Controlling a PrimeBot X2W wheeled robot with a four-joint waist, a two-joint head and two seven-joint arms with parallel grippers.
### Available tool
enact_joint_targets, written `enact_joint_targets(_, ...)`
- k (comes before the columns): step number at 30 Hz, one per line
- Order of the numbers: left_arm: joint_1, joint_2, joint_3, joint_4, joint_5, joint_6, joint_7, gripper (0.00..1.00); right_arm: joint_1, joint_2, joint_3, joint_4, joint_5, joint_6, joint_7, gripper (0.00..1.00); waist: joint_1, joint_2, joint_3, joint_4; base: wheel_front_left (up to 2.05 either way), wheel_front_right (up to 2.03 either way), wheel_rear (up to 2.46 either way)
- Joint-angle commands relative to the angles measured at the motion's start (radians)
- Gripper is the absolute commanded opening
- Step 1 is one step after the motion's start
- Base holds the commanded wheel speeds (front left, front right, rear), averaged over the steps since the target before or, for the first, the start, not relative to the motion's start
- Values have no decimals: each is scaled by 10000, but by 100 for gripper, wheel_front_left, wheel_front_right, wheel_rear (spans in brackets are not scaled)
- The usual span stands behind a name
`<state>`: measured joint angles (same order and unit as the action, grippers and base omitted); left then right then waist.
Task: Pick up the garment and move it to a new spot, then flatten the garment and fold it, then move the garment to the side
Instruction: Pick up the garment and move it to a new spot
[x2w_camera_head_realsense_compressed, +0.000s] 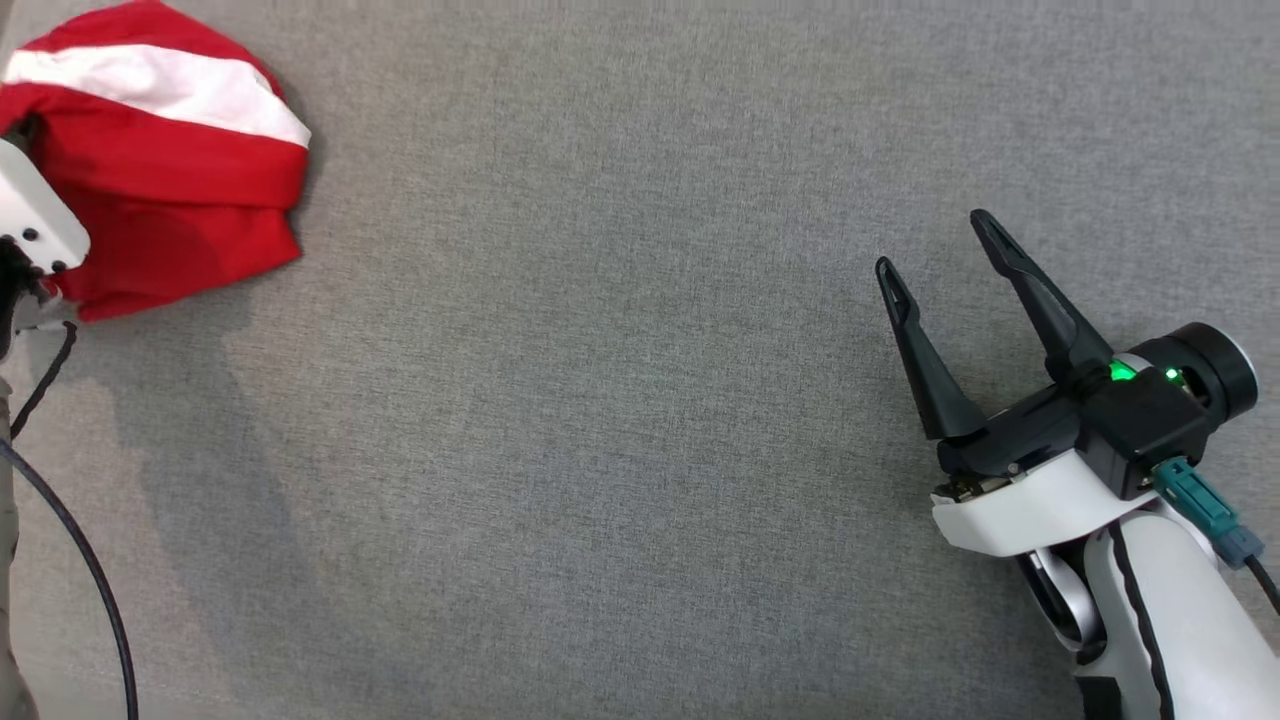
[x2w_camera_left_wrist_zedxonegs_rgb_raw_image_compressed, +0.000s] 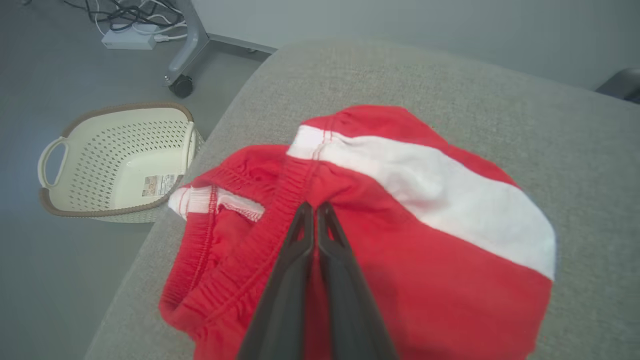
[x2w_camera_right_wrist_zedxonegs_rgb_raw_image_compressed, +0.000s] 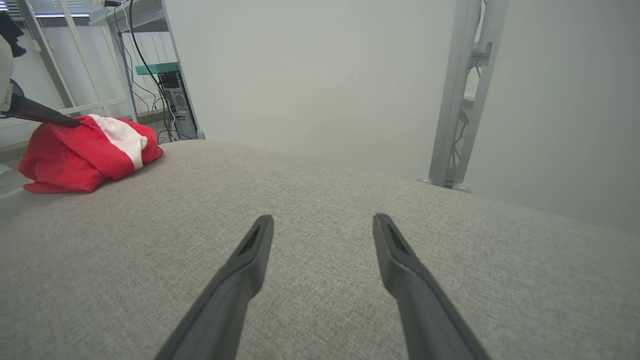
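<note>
- The grey fabric surface (x2w_camera_head_realsense_compressed: 640, 400) spans the head view; no writing shows on it.
- The garment (x2w_camera_head_realsense_compressed: 180, 190), red with a broad white stripe, sits bunched in a mound at the surface's far left corner in the head view, near the edge, with its elastic waistband turned towards the left wrist camera.
- A cream perforated basket (x2w_camera_left_wrist_zedxonegs_rgb_raw_image_compressed: 95, 150) with a brown rim stands on the floor beside that edge; a paper label (x2w_camera_left_wrist_zedxonegs_rgb_raw_image_compressed: 159, 185) lies on its bottom (its print is too small to read).
- The right gripper (x2w_camera_head_realsense_compressed: 932, 240) hovers low at the lower right of the head view, well apart from the garment. Its white forearm rises from the bottom edge, and its two dark fingers are spread wide and angled up and left over bare cloth. Green lights (x2w_camera_head_realsense_compressed: 1125, 372) glow on the wrist.
- The left gripper (x2w_camera_left_wrist_zedxonegs_rgb_raw_image_compressed: 315, 206) reaches down onto the garment, fingers pressed together and pinching the red fabric just beside the waistband.
</note>
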<state>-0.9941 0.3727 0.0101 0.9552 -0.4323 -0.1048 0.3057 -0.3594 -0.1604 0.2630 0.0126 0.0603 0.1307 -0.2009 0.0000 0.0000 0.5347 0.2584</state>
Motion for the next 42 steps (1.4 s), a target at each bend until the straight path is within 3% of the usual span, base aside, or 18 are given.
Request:
enact_joint_targets(1, -201, 99, 75, -81, 8, 26, -452, 0, -58, 34, -17, 69, 45, 3, -105, 100, 0, 0, -295, -50, 0, 0, 0)
enact_joint_targets(9, 18, -133, 155, -782, -174, -165, -3318, 0, -19, 372, -128, 741, 185, 3, -402, 100, 0, 0, -1459, -383, 0, 0, 0)
enact_joint_targets(17, 594, -792, -357, -2372, -469, -258, -4940, 0, 184, 706, -487, 1278, 269, 3, -601, 100, 0, 0, -2598, -970, 0, 0, 0)
enact_joint_targets(25, 1706, -1305, -1475, -4682, -627, -253, -4401, 0, 245, 917, -806, 1484, 291, 3, -654, 100, 0, 0, -3309, -1996, 0, 0, 0)
enact_joint_targets(34, 2878, -1903, -2713, -6923, -311, -114, -3348, 0, 198, 1041, -1150, 1183, 369, 1, -648, 100, 0, 0, -3239, -3365, 0, 0, 0)
enact_joint_targets(42, 3538, -2737, -4401, -7564, 340, 61, -2938, 0, 92, 1080, -1442, 933, 577, 1, -651, 100, 0, 0, -2744, -4883, 0, 0, 0)
